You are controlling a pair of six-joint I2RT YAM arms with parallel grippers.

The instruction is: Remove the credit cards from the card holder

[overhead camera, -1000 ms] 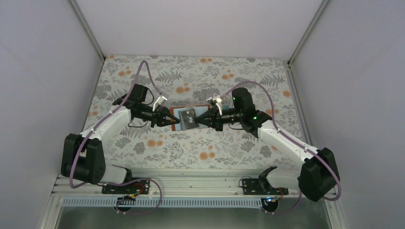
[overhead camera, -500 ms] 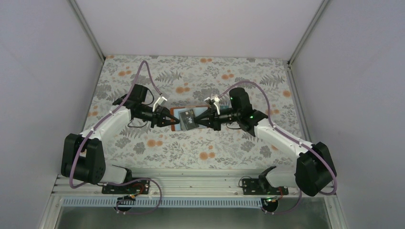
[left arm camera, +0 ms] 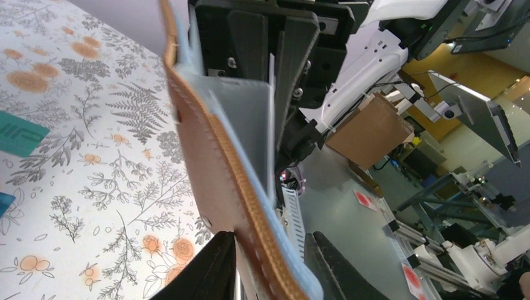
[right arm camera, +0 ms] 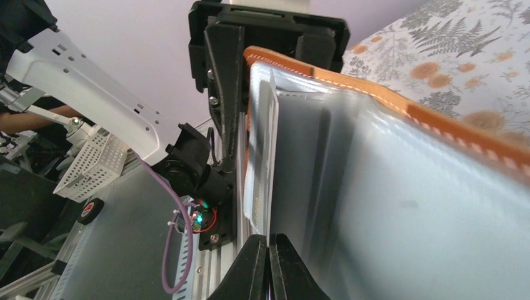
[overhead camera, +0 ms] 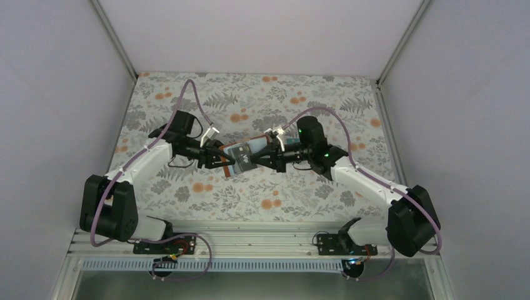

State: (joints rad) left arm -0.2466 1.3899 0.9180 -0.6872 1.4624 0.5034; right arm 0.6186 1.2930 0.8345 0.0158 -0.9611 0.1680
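Observation:
The brown leather card holder hangs above the table between my two grippers, with a black card with white marks showing on it. My left gripper stands open around the holder's stitched edge; one finger touches the leather and the other stands apart from it. From the other side, my right gripper is shut on the thin edge of a card in the holder. A teal-green card and the corner of a blue card lie on the table.
A floral cloth covers the table, with white walls on three sides. Both arms reach in from the metal rail at the near edge. Purple cables loop over each arm.
My left jaws have parted from the holder's edge. The holder has tilted and shifted slightly left with the right gripper, which stays shut.

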